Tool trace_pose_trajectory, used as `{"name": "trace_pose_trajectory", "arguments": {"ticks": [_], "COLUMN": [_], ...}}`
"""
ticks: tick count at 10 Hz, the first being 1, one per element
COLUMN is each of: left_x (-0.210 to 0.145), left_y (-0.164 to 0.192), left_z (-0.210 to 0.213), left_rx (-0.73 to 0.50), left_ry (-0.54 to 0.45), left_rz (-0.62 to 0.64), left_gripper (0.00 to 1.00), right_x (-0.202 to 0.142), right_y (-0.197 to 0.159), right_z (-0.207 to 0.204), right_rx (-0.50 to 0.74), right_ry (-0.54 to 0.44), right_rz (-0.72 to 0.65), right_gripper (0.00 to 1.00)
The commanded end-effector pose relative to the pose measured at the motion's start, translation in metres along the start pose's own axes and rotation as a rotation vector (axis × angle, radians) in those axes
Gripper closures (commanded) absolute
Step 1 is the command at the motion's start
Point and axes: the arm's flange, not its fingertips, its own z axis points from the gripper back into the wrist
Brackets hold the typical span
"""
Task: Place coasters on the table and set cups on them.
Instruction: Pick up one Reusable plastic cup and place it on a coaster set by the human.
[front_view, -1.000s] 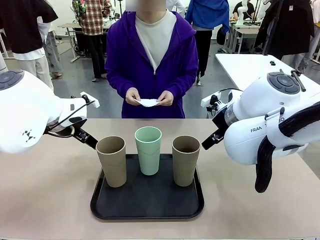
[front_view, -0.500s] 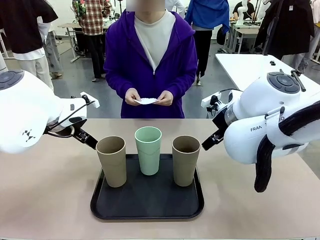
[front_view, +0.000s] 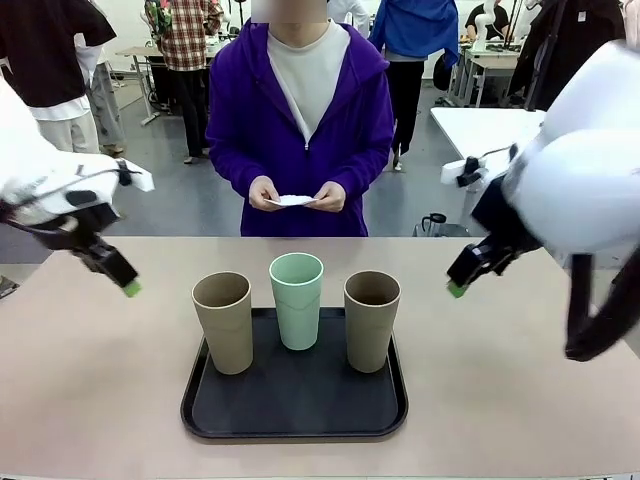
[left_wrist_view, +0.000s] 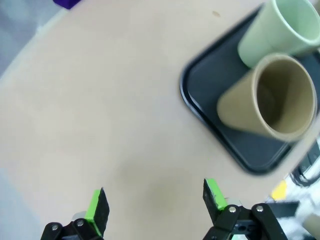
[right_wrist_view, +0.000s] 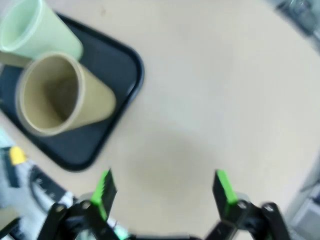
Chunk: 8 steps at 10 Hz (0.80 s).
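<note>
Left gripper (left_wrist_view: 155, 194) and right gripper (right_wrist_view: 164, 182) hang at opposite sides, jaws spread wide, seemingly empty despite blur.

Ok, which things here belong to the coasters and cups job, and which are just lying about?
Part of the job:
coasters, in the person's hands
left tan cup
mint green cup
right tan cup
table

Just there:
black tray under the cups
white table behind, on the right
</note>
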Motion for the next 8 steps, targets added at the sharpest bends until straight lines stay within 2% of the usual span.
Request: {"name": "trace_pose_trajectory", "arguments": {"ticks": [1,2,3,5,6,7,8], "left_x": [-0.029,-0.044,-0.016,-0.016,-0.016,-0.023,-0.027], "left_y": [-0.007,-0.015,-0.004,-0.004,-0.004,-0.007,0.021], "left_z": [0.04,0.047,0.023,0.023,0.023,0.034,0.03], "left_rx": [-0.052,-0.045,-0.02,-0.02,-0.02,-0.026,-0.252], "left_ry": [0.068,0.057,0.043,0.043,0.043,0.054,0.023], "left_rz": [-0.007,0.046,0.001,0.001,0.001,0.006,0.061], "left_gripper": [0.0,0.0,0.0,0.0,0.0,0.0,0.0], "right_x": [-0.024,-0.04,-0.015,-0.015,-0.029,-0.039,-0.06], "right_y": [0.027,0.036,0.01,0.01,0.022,-0.001,-0.039], "right_z": [0.041,0.04,0.026,0.026,0.044,0.037,0.033], "right_rx": [-0.005,0.047,-0.005,-0.005,-0.003,0.382,0.775], "right_ry": [0.069,0.112,0.032,0.032,0.059,-0.072,-0.149], "right_rz": [-0.042,-0.045,-0.018,-0.018,-0.027,-0.239,-0.508], "right_gripper": [0.0,0.0,0.0,0.0,0.0,0.0,0.0]}}
